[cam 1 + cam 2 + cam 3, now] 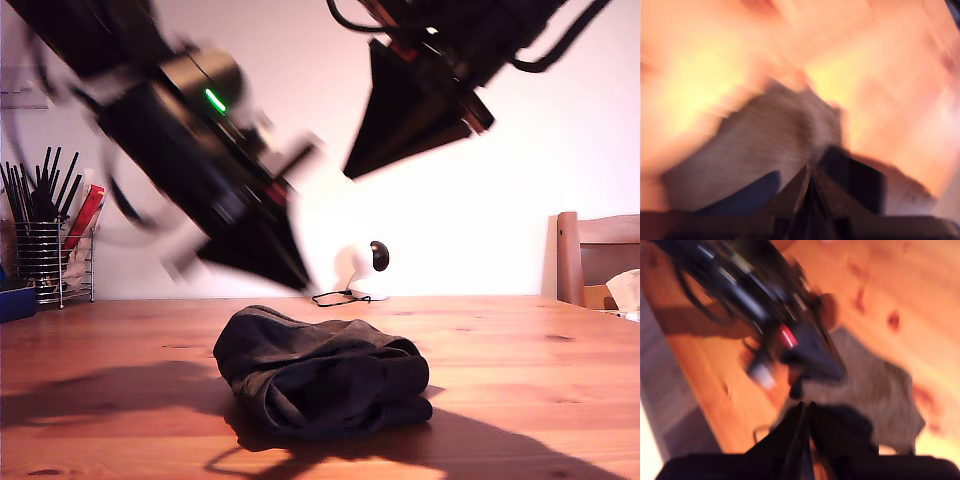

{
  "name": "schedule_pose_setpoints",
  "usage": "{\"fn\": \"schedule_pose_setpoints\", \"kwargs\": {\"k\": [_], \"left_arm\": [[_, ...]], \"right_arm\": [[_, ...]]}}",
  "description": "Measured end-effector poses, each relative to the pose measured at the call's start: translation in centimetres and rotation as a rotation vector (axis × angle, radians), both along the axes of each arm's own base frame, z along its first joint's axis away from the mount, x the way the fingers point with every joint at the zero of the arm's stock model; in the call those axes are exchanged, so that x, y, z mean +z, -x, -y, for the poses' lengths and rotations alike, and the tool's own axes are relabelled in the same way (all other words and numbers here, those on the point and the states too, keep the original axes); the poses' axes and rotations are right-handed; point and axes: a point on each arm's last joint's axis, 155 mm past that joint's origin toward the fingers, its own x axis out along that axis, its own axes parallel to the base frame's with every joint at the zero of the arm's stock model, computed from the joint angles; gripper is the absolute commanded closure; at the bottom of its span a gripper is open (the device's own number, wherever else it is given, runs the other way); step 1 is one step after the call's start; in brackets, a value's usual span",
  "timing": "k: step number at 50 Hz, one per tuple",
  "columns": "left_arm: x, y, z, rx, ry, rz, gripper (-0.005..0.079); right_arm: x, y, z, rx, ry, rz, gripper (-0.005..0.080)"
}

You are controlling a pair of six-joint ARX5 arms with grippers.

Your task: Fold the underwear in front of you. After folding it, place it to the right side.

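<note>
While bunched on the table (520, 340), underwear (320, 375), both hands raised, closed.

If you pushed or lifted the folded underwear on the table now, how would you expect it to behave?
The underwear would probably be floppy: it lies as a limp, wrinkled bundle with sagging folds. Lifted at one point, the loose layers would likely fall open. Pushed, I would expect it to bunch or drag on the wooden table rather than roll or tip, since it sits low and soft. It looks light.

Both arms black, blurred: one (200, 150) carries a green light (215, 100); the other (440, 70) trails black cables (560, 45).
</note>
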Motion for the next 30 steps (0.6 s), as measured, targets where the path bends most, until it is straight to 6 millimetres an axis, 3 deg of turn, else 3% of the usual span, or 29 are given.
{"fn": "schedule_pose_setpoints", "kwargs": {"k": [8,21,30], "left_arm": [[3.4,-1.2,-3.5,0.062,-0.019,0.081,0.0762],[1.9,-0.8,-6.7,0.046,-0.131,0.065,0.0761],[1.6,-0.9,-7.4,0.050,-0.152,0.064,0.0761]], "right_arm": [[-1.2,-1.3,-1.2,0.013,-0.020,-0.009,0.0763],[-8.6,-2.2,-3.2,0.054,0.013,-0.145,0.0763],[-11.7,-2.0,-4.0,0.083,0.011,-0.208,0.0763]]}}
